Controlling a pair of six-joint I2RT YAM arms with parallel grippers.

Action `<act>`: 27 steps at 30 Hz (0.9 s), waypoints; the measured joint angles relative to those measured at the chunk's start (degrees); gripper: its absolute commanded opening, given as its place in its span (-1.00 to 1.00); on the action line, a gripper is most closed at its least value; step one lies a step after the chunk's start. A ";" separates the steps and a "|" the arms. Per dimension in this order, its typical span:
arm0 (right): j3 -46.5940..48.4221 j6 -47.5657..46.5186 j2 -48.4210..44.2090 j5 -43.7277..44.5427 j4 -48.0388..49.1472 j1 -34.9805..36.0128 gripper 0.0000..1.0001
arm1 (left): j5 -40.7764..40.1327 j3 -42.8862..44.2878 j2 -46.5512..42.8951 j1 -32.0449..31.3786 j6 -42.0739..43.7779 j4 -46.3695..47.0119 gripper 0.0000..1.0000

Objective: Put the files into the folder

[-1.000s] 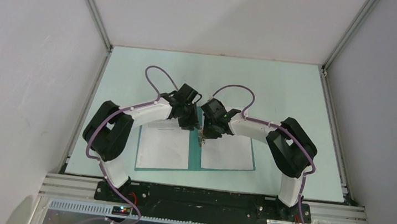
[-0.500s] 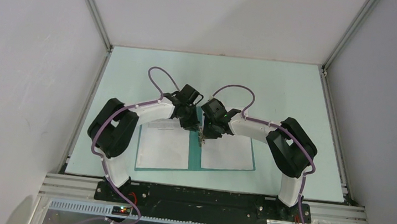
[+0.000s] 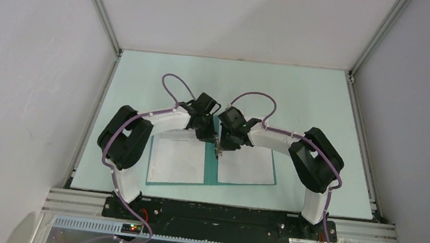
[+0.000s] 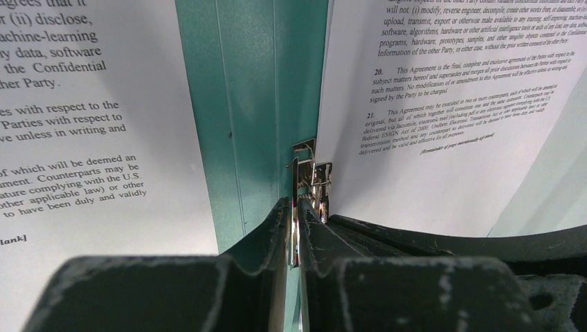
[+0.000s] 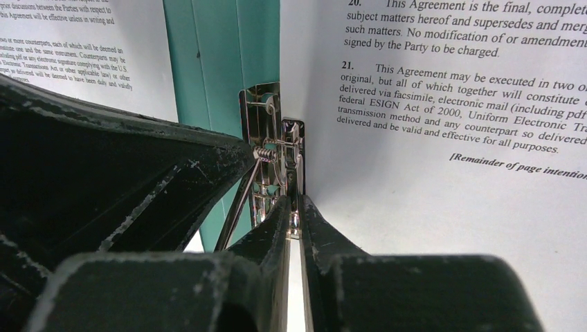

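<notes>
Now, working the open folder's (image 3: 210, 174) clip (image 4: 304, 166) on the table (image 3: 234, 87).
Its tabs are clenched by left fingers (image 4: 285, 225) and right fingers (image 5: 282, 221) (a sheet (image 3: 175, 161) either side); pull evenly, no jerking.

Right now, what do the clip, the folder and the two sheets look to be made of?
Clip: polished metal, likely steel, judging by its mirror-bright plates and small coiled spring.
Folder: teal and smooth, with a slight sheen and straight ridges along the spine. Probably thin plastic, possibly coated card.
Sheets: matte white paper with black printed text; the right one curves softly.
</notes>
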 measured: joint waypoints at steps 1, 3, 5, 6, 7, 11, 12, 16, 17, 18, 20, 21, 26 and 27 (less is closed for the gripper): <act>-0.09 0.02 -0.09 -0.04 0.07 0.00 -0.71 | -0.02 -0.09 0.00 0.00 0.00 0.24 -0.75; -0.28 0.07 -0.31 -0.22 0.17 -0.07 -0.65 | -0.22 -0.33 0.00 -0.02 -0.11 0.55 -0.76; -0.50 0.11 -0.74 -0.39 -0.02 -0.13 -0.59 | -0.28 -0.44 0.00 -0.02 -0.33 0.63 -0.76; -0.68 0.13 -1.16 -0.37 -0.26 -0.15 -0.57 | -0.33 -0.50 0.00 -0.02 -0.37 0.66 -0.76; -0.94 0.17 -1.77 -0.39 -0.74 -0.20 -0.56 | -0.35 -0.57 0.00 -0.02 -0.37 0.63 -0.76; -1.11 0.28 -4.44 -0.37 -2.86 -0.44 -0.54 | -0.37 -0.63 0.00 -0.04 -0.39 0.59 -0.77; -1.11 0.46 -5.20 -0.35 -3.19 -0.48 -0.54 | -0.37 -0.63 0.00 -0.04 -0.39 0.59 -0.77; -1.11 1.68 -8.46 -0.37 -4.39 -0.48 -0.49 | -0.39 -0.63 0.02 -0.04 -0.39 0.59 -0.77; -1.11 2.05 -9.11 -0.39 -4.46 -0.46 -0.49 | -0.39 -0.63 0.02 -0.04 -0.39 0.59 -0.77; -1.11 2.40 -9.57 -0.37 -4.44 -0.44 -0.49 | -0.39 -0.63 0.02 -0.04 -0.39 0.59 -0.77; -1.11 3.39 -10.23 -0.59 -4.26 -0.15 -0.49 | -0.42 -0.63 0.02 -0.04 -0.39 0.59 -0.77; -1.11 3.98 -10.29 -0.83 -4.17 0.11 -0.48 | -0.42 -0.63 0.02 -0.04 -0.39 0.59 -0.77; -1.11 6.73 -10.27 -1.95 -3.63 1.70 -0.46 | -0.42 -0.63 0.02 -0.04 -0.39 0.59 -0.77; -1.11 7.21 -10.25 -2.05 -3.48 1.92 -0.45 | -0.42 -0.63 0.02 -0.04 -0.39 0.59 -0.77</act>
